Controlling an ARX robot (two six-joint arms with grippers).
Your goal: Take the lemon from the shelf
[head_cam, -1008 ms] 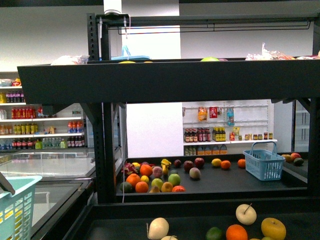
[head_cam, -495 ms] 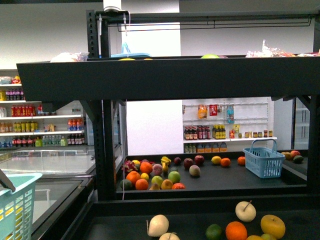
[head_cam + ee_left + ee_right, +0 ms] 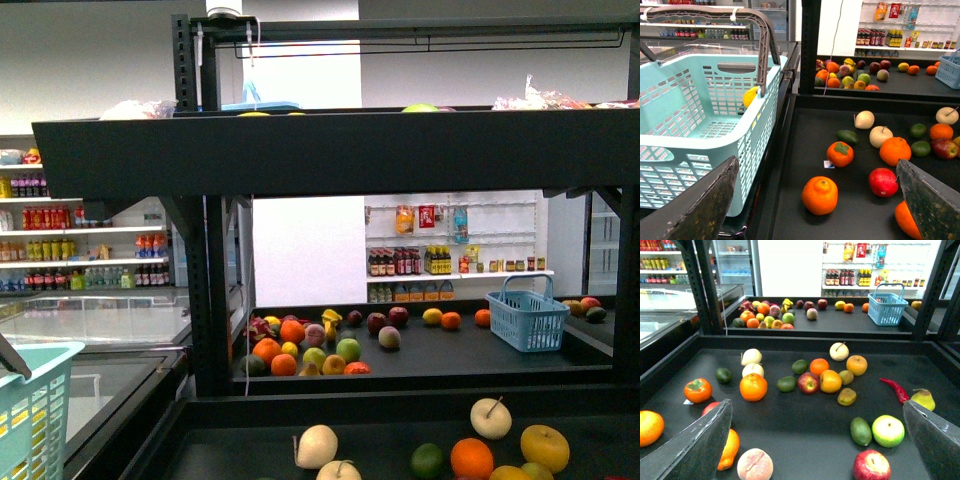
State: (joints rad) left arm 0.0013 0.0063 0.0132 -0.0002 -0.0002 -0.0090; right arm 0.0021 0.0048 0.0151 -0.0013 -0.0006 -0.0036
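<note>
Entry, listed left to right.

1. Teal basket [image 3: 700, 107]: stood just beside the outer left wall of the shelf [image 3: 330, 155], with its brown handle raised. 1 small yellow item is seen through the basket's mesh wall; what it is cannot be told.

2. Left claw [image 3: 816, 165]: its 2 fingers [image 3: 705, 205] are spread wide apart. Nothing is held or touched. It is poised above the left part of the lower deck, over an orange [image 3: 820, 195], a persimmon [image 3: 840, 153] and a red fruit [image 3: 883, 182].

3. Shelf: a black tiered rack. On the lower deck loose fruit is scattered; a further deck behind it carries another cluster of fruit.

4. Lemon [image 3: 545, 447]: a bright yellow, roundish fruit lying on the lower deck toward the right, just beside a pale cream fruit with a stem [image 3: 490, 418] and near an orange [image 3: 472, 458]. In the right wrist view the lemon [image 3: 856, 365] is seen resting free on the deck, well ahead of both claws.

5. Right claw [image 3: 817, 405]: its 2 fingers [image 3: 695, 450] are set wide apart. Nothing is gripped or touched. It is held above the middle of the deck, short of the fruit cluster.

6. Blue basket [image 3: 527, 318]: placed on the rear deck at the right.
</note>
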